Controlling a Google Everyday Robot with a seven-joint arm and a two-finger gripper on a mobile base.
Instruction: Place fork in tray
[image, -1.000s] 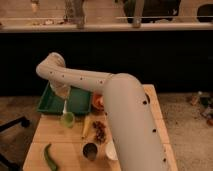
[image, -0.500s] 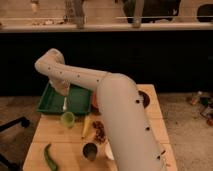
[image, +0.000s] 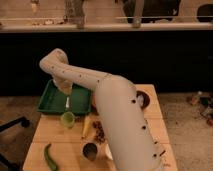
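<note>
Moved: arm (image: 120, 115) elbow shifted a little to the left since a second ago; gripper (image: 65, 86) and fork (image: 67, 102) carried slightly farther from the cup (image: 67, 119), over the tray (image: 50, 100).
Green pepper: long, lying on the near left part of the table (image: 55, 135), well apart from the tray.
Tray: green, rectangular, raised rim, at the far left of the table.
Gripper: above the tray's middle, pointing down.
Grip: cannot tell whether clenched on the fork or released.
Fork: slender, pale, roughly upright, just beneath the gripper, inside the tray's outline, lower end near the near rim.
Cup: small, light green, on the table just near of the tray's near rim, below the fork.
Yellow piece (image: 86, 127): on the table, right of the cup.
Dark can (image: 90, 150): near edge of the table, beside the arm.
Bowl (image: 142, 99): dark, far right of the table, partly hidden by the arm.
</note>
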